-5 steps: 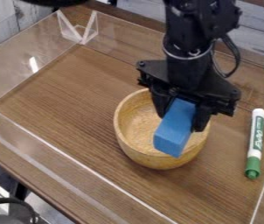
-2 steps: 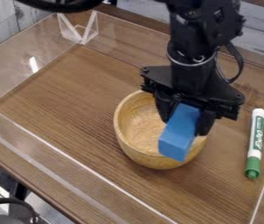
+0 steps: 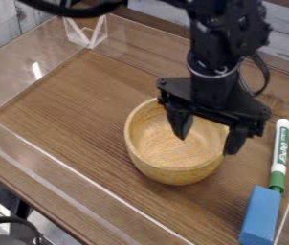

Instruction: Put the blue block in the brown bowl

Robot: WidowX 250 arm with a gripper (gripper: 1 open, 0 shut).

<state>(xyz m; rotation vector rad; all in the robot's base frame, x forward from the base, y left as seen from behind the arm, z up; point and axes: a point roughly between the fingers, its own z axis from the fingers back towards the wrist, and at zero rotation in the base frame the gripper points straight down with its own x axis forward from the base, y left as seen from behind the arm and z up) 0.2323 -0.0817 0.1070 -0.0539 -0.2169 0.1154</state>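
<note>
Camera view: gripper spread wide over the brown bowl, nothing between its fingers.

Its black fingers hang apart just above the bowl's rim, holding nothing. The blue block lies outside the bowl, on the wooden table near the lower right corner, well apart from the gripper. A green-and-white marker pen rests to the bowl's right, just beyond the block's upper end. Clear acrylic walls edge the tabletop.
</note>
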